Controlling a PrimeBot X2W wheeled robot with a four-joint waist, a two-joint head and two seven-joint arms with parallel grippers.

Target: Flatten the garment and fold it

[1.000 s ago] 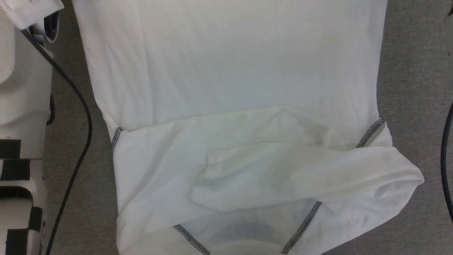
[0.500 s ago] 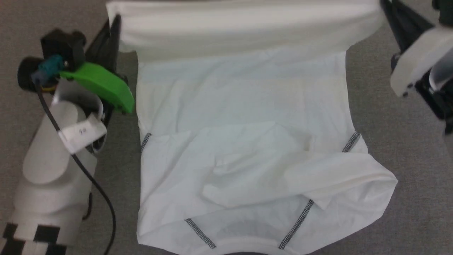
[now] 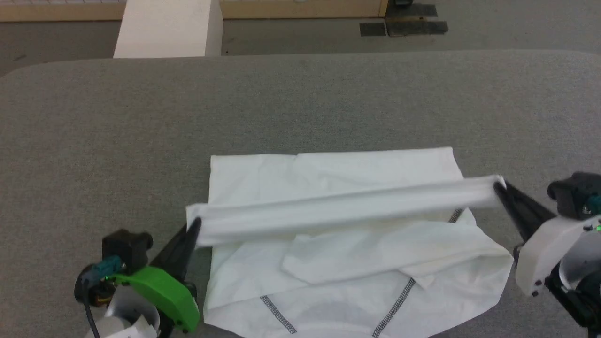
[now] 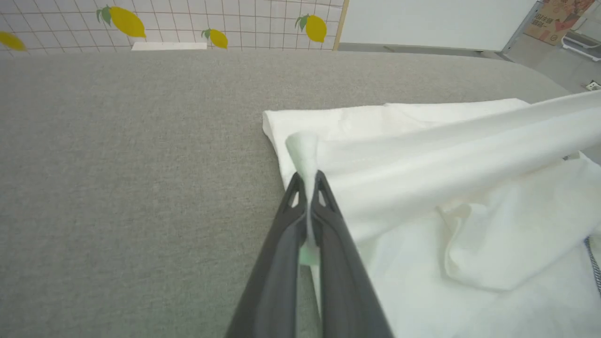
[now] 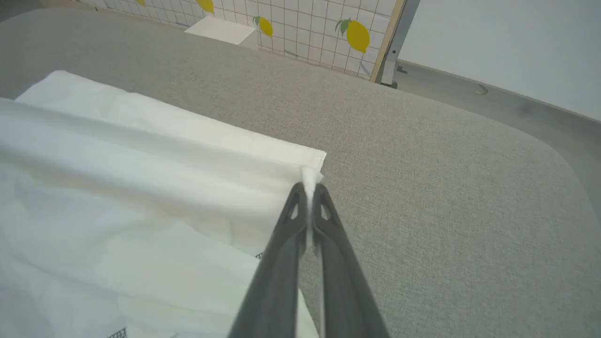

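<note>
At the bottom edge of the head view the garment [image 3: 347, 300] lies on the grey cloth-covered table [image 3: 300, 103]. Its two grey zigzag shoulder seams [image 3: 394, 307] slant toward the lower middle of the frame, and a rumpled sleeve [image 3: 375, 253] is folded across it just above them. At the lower left the left gripper [image 3: 195, 225], ahead of its green bracket [image 3: 159, 293], is clamped on one end of the shirt's edge. At the right edge of the frame the right gripper [image 3: 497, 187] is pinched tight on the other end. Between them the cloth is drawn into a taut raised band [image 3: 347, 206] across the middle of the frame, a little higher at its right end. In the left wrist view the dark fingers [image 4: 281, 244] meet on a tuft of white fabric at their tips, and the right wrist view shows the same pinch at centre frame. Past the band a flat layer of the shirt reaches a straight far edge [image 3: 328, 155], with bare table beyond it. A white box [image 3: 169, 28] stands at the upper left, beyond the table, and lemon-printed wall tiles [image 4: 122, 21] run along the top of the left wrist view.
</note>
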